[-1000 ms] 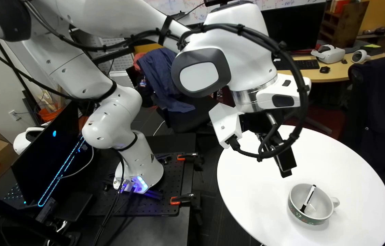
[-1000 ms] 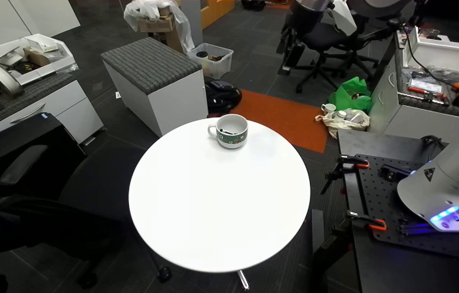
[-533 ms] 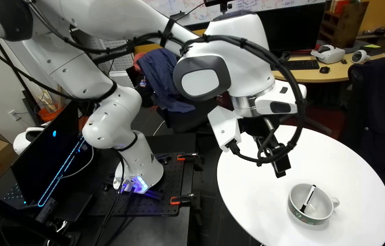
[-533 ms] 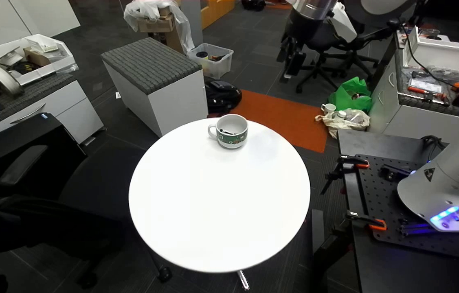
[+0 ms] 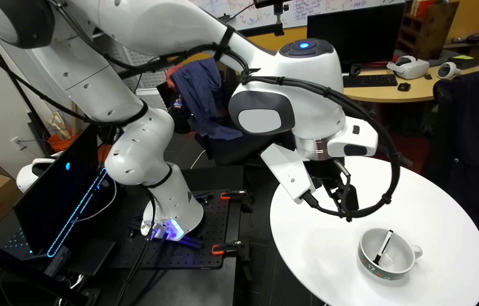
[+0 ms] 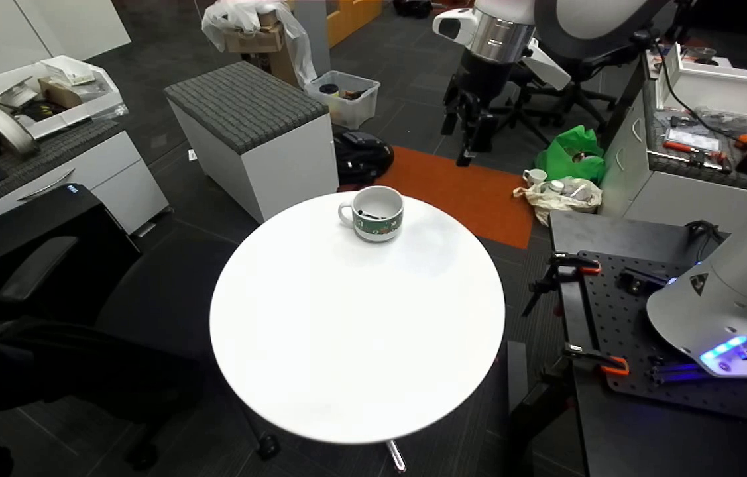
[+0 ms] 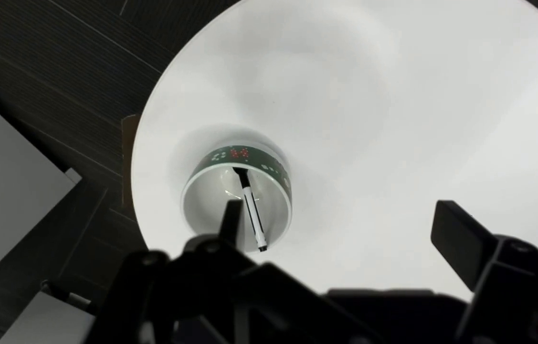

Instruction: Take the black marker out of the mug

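Black marker (image 7: 253, 210) is lying tilted inside mug (image 7: 260, 158), one end reaching near rim (touching it or not, I am not managing to tell). Mug is standing on table (image 7: 374, 134), rather near to edge; on its other side, white surface is spreading wide, giving much room. Fingers (image 7: 463, 242) are hanging widely spread, higher than mug, apart from it; in wrist view, one finger is hiding small part of rim.
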Available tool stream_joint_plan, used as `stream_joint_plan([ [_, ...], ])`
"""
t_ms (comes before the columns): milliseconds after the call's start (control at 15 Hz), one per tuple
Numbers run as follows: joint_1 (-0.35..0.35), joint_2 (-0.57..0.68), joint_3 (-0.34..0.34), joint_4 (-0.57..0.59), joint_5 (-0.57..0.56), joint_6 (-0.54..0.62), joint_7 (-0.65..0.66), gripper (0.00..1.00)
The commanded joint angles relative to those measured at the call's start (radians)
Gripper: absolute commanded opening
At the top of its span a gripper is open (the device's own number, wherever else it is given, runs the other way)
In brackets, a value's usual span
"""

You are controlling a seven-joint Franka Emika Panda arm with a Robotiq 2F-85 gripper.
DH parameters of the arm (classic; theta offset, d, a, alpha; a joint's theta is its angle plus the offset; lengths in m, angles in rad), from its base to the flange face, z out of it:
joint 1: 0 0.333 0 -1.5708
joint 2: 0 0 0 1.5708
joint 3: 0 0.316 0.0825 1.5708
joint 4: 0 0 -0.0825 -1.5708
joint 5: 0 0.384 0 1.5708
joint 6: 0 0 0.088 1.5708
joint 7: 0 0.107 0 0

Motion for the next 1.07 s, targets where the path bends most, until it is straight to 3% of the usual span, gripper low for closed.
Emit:
stream_joint_plan([
  [0, -0.012, 0.075, -0.01, 0.062, 0.023, 0.004, -0.072, 1.0],
  [467, -0.019, 0.194, -0.003, 0.148, 0.202, 0.013, -0.182, 1.0],
  [1000, -0.076, 0.346, 0.05, 0.255, 0.157, 0.007, -0.247, 1.0],
])
